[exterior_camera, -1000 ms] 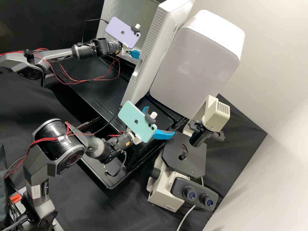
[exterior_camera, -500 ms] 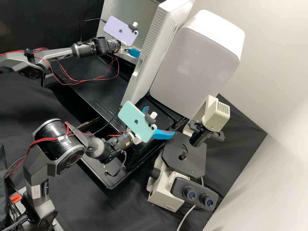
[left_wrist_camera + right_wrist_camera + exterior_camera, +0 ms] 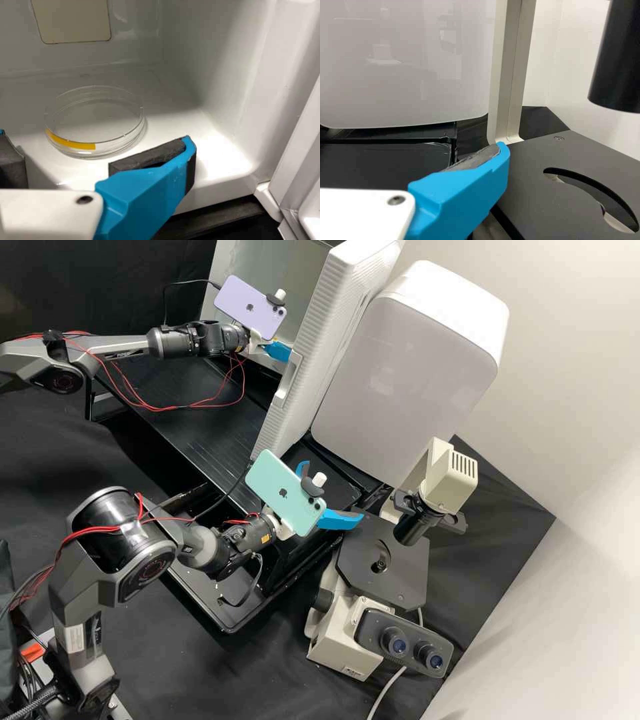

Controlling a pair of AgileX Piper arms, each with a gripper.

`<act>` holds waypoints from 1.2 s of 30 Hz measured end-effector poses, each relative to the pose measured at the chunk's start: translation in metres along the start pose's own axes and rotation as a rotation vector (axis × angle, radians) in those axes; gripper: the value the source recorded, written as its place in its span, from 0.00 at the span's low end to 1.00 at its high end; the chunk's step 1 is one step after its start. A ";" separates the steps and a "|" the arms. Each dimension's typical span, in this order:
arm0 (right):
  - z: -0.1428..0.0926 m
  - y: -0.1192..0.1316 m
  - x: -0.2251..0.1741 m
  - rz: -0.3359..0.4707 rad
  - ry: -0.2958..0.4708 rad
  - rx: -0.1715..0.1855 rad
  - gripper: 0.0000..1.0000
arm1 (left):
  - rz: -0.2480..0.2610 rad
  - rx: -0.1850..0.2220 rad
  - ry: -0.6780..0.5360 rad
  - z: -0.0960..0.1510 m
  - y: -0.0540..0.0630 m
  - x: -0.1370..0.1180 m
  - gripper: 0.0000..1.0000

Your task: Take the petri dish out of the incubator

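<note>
A clear petri dish [image 3: 94, 120] with a yellow strip on its side sits on the white floor of the incubator [image 3: 220, 155]. My left gripper [image 3: 95, 144] is open at the chamber's front edge, and the dish lies just beyond the gap between its fingers. In the high view this gripper [image 3: 275, 350] is at the open side of the white incubator [image 3: 333, 307]. My right gripper [image 3: 331, 493] is open and holds nothing, low between the incubator's base and the microscope stage [image 3: 383, 560]. One of its blue fingers [image 3: 470, 187] sits over the stage's edge.
A white microscope [image 3: 373, 633] with a black stage and a dark objective [image 3: 620, 55] stands right of the right gripper. A black ribbed platform [image 3: 200, 420] runs under both arms. Red cables [image 3: 173, 403] hang from the left arm. The incubator's ribbed door panel [image 3: 313, 367] stands beside the left gripper.
The left arm has risen a little and its wrist has shifted slightly left, with the gripper still at the incubator opening. The right arm has not moved.
</note>
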 end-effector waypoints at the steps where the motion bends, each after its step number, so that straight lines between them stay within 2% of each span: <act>1: 0.000 0.000 0.000 0.000 0.000 0.000 1.00 | 0.001 0.000 -0.002 0.000 0.000 0.000 1.00; 11: 0.000 0.000 0.000 0.000 0.000 0.000 1.00 | 0.005 -0.025 -0.035 -0.003 0.004 0.004 1.00; 18: 0.000 0.000 0.000 0.000 0.000 0.000 1.00 | 0.008 -0.021 -0.064 -0.002 -0.001 0.011 1.00; 26: 0.000 0.000 0.000 0.000 0.000 0.000 1.00 | 0.020 -0.035 -0.062 -0.009 0.003 0.015 1.00; 27: 0.000 0.000 0.000 0.000 0.000 0.000 1.00 | 0.021 -0.035 -0.062 -0.009 0.003 0.017 0.00; 36: 0.000 0.000 0.000 0.000 0.000 0.000 1.00 | 0.024 -0.036 -0.065 -0.010 0.003 0.017 0.00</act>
